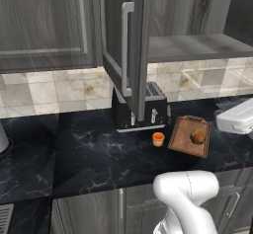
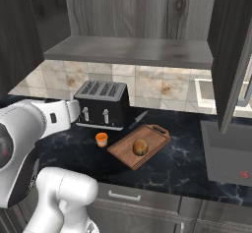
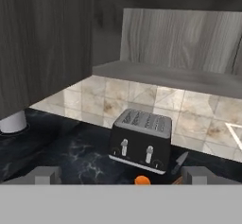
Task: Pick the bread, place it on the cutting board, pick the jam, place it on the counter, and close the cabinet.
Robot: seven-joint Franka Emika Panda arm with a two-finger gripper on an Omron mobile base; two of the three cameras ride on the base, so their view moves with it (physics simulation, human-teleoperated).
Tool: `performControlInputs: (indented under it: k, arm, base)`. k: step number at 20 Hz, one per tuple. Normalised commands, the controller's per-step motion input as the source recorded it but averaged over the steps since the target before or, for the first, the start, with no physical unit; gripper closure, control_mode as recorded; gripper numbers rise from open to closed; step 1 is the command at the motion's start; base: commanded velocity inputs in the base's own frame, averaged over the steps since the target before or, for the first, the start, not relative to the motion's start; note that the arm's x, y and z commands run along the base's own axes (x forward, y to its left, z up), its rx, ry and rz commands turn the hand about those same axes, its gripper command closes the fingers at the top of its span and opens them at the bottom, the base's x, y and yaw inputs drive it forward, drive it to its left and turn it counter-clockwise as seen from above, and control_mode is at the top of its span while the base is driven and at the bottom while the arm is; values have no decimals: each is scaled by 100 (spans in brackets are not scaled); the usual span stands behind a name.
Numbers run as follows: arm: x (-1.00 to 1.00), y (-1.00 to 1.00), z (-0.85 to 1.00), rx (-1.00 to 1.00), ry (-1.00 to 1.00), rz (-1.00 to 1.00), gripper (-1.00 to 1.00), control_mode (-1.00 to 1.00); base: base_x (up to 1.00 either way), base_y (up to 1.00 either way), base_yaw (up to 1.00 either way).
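The bread (image 1: 197, 137) (image 2: 141, 147), a round golden-brown bun, lies on the reddish-brown cutting board (image 1: 184, 138) (image 2: 152, 136). The jam (image 1: 158, 139) (image 2: 101, 139) (image 3: 142, 180), a small orange jar, stands upright on the black marble counter (image 1: 89, 154) (image 2: 182, 168) just left of the board and in front of the toaster. The grey cabinet (image 1: 197, 45) (image 2: 128, 50) hangs open; its doors (image 1: 121, 55) (image 2: 231, 55) swing out and its shelf is bare. My gripper (image 3: 121, 176) hovers above the counter facing the toaster, open, holding nothing.
A black toaster (image 1: 141, 107) (image 2: 103, 104) (image 3: 142, 140) stands against the tiled wall, a knife (image 2: 139, 119) (image 3: 179, 160) to its right. A grey flat appliance (image 2: 229, 153) lies at the right. A white cylinder (image 3: 13, 122) stands far left.
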Motion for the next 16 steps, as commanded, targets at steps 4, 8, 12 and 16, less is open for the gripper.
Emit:
performControlInputs:
  k: [4, 8, 12, 16]
  arm:
    - [-10, 33, 0, 0, 0, 0, -100, -100]
    - [-12, 34, 0, 0, -1, 0, -100, -100]
    - [-16, 32, 0, 0, -4, 0, -100, -100]
    - [-13, 29, 0, 0, -6, 0, -100, -100]
  base:
    - [0, 0, 0]
    - [0, 0, 0]
    - [0, 0, 0]
    - [0, 0, 0]
